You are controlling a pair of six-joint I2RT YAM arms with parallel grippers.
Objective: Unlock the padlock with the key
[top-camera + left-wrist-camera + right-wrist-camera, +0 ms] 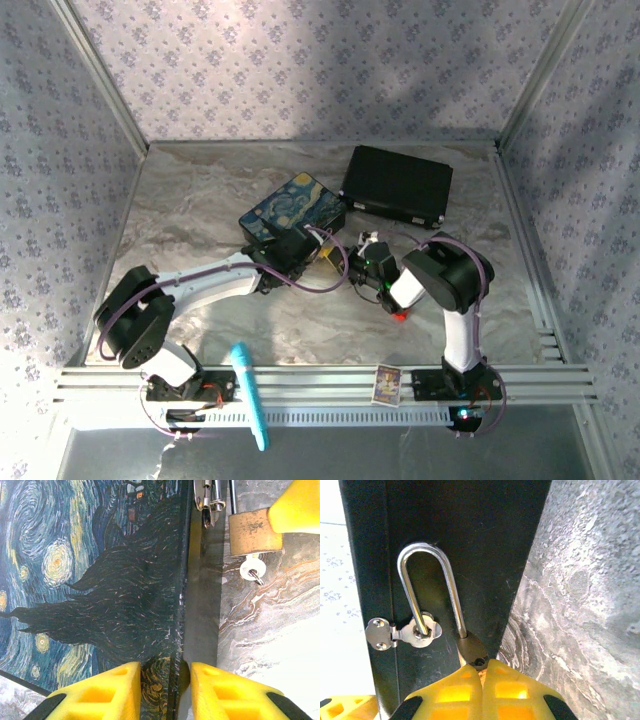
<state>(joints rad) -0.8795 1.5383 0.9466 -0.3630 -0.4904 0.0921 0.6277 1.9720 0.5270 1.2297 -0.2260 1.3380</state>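
**Padlock on the box hasp, key in its base, only the right end effector closed**

The painted box [293,205] sits mid-surface with its lid down. The black case [398,183], to its right and farther back, is shut too, so the contents of either cannot be told. A hasp [402,634] is fixed to the box's dark side wall.

The padlock [254,532] hangs at that wall, just right of the box's near corner. Its shackle [423,547] passes through the hasp loop. In the right wrist view the long axis runs along the dark wall, with the shackle's bend pointing away from the fingers. One leg ends at the hasp loop and the other enters the body. Whether the shackle is latched cannot be told.

The key [251,568] sticks out of the body's base, in line with the padlock. Its pale head and small ring are over the marbled surface [280,645], at the end away from the shackle.

The left arm reaches from its near-left base, forearm stretched right and far. The left end effector [165,672] is clamped across the box's edge, with one yellow finger over the painted lid and one on the dark side wall.

The right arm rises from its near-right base, folds at the elbow and turns left. The right end effector [481,667] has its fingers pressed together on the padlock's body.
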